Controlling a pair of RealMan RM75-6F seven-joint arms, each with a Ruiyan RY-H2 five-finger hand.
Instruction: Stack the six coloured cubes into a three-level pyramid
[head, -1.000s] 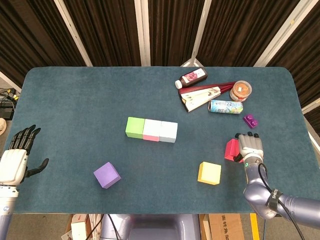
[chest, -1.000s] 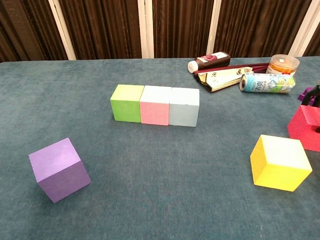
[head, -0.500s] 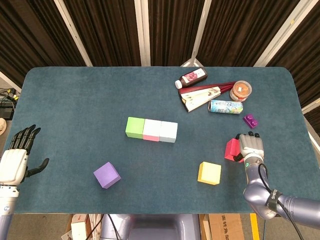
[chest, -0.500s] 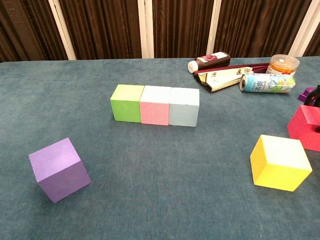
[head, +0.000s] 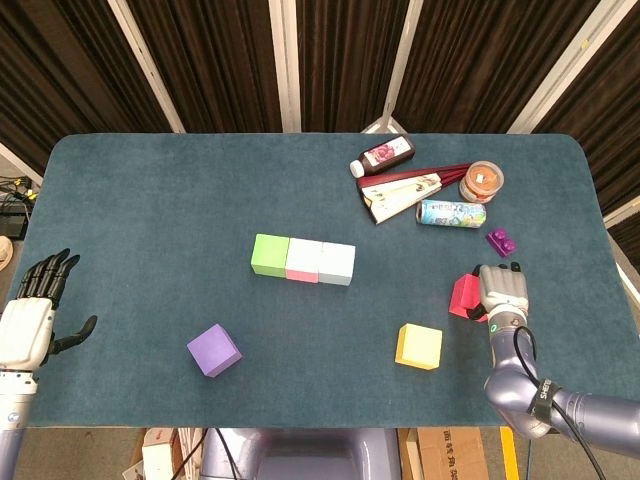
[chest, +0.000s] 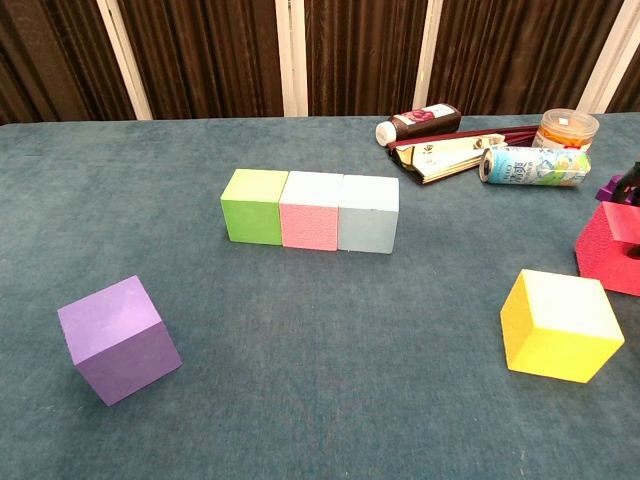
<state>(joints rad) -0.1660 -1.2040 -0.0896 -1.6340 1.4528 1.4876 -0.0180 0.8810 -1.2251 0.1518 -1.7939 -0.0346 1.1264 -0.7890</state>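
Three cubes (head: 302, 260) sit in a row; right hand (head: 502, 292) grasps the red cube (head: 463, 297), left hand (head: 30, 315) spread, released.

I see even, bright overhead light across the teal felt-covered table (head: 160, 220); cubes cast only soft, short shadows, as under the purple foam cube (chest: 118, 338) in my chest view. A pale sheen falls on the top faces of the yellow foam cube (chest: 560, 323) and the light blue foam cube (chest: 369, 213). The dark brown pleated curtain (head: 210, 60) stays dim behind. Both views are sharp, without motion blur. In my head view the table's edges bow slightly, a mild wide-angle distortion
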